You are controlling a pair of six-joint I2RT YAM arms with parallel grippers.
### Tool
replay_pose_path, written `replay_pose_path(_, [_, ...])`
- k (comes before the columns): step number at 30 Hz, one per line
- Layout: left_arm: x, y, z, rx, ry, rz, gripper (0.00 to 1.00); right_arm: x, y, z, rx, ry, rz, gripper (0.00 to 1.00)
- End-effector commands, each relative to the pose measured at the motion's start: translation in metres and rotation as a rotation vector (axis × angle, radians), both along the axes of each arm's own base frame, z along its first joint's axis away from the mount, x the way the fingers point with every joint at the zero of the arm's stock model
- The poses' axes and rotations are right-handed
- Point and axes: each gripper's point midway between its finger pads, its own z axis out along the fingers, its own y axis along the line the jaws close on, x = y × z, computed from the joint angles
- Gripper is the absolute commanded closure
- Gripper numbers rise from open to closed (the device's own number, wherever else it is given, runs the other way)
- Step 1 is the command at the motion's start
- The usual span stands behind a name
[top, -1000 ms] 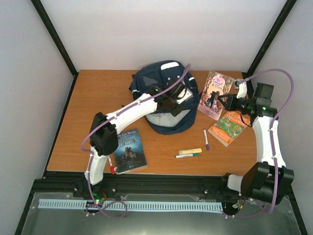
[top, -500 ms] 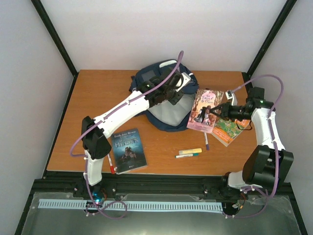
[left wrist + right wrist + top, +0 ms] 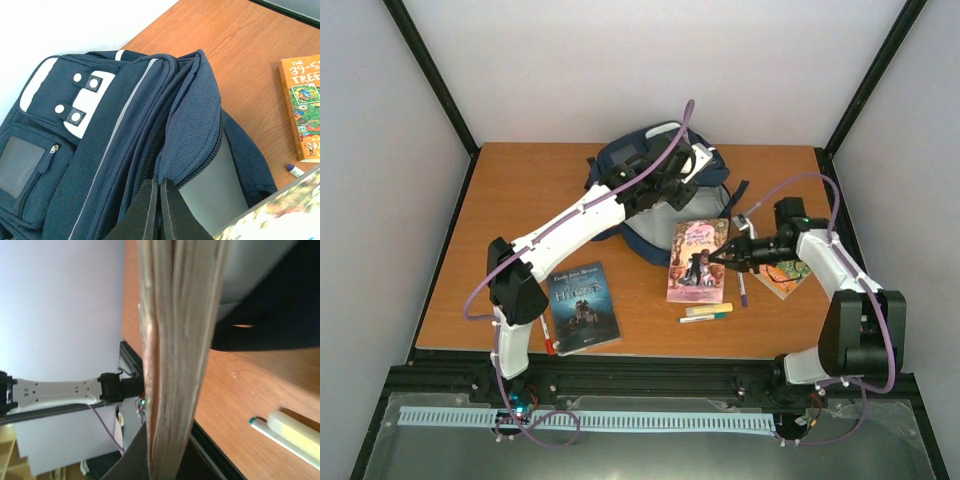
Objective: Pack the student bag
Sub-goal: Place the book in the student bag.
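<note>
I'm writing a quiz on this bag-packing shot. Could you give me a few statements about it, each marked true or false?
1. The left claw pinches the edge of the backpack at its open zipper. True.
2. The right claw is empty. False: it is shut on the pink book.
3. The orange book is already inside the backpack. False: it lies on the table, outside the bag.
4. A dark blue book lies on the table near its front edge. True.
5. The yellow highlighter sits on top of the backpack. False: it lies on the table beside a green-capped marker.
</note>
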Motion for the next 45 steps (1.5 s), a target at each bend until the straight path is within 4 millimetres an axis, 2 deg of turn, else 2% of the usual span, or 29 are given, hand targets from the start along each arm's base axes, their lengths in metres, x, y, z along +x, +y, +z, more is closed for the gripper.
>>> replay_pose_path(1, [-0.004,-0.016,0.058,-0.177,-0.102,-0.048,0.99,0.007,0.034,0.014,0.091,-0.029,0.114,0.97])
replay_pose_path(8, [-0.025,-0.010,0.067,-0.201,-0.107,-0.121,0.99,0.041,0.052,0.012,0.127,-0.016,0.202,0.97])
replay_pose_path(15, [-0.033,0.000,0.082,-0.219,-0.129,-0.119,0.99,0.062,0.058,-0.015,0.173,0.078,0.201,0.97])
replay_pose_path(20, [-0.041,0.002,0.098,-0.253,-0.146,-0.144,0.99,0.080,0.061,-0.028,0.191,0.055,0.193,0.97])
replay_pose_path(24, [-0.047,0.001,0.104,-0.256,-0.152,-0.179,0.99,0.110,0.063,-0.040,0.148,-0.016,0.166,0.97])
replay_pose_path(29, [-0.049,0.003,0.099,-0.235,-0.155,-0.190,0.99,0.152,0.064,-0.053,0.058,-0.098,0.126,0.97])
replay_pose_path(30, [-0.049,0.004,0.098,-0.230,-0.155,-0.189,0.99,0.159,0.063,-0.057,0.029,-0.104,0.115,0.94])
replay_pose_path(34, [-0.048,0.007,0.093,-0.218,-0.155,-0.176,0.99,0.181,0.062,-0.064,-0.024,-0.085,0.091,0.72])
replay_pose_path(38, [-0.049,0.015,0.090,-0.206,-0.156,-0.150,0.99,0.175,0.055,-0.059,-0.090,-0.120,0.071,0.58])
replay_pose_path(43, [-0.050,0.031,0.083,-0.201,-0.163,-0.097,0.99,0.148,0.043,-0.044,-0.184,-0.211,0.080,0.47])
replay_pose_path(45, [-0.051,0.037,0.080,-0.213,-0.159,-0.080,0.99,0.135,0.038,-0.039,-0.212,-0.249,0.096,0.47])
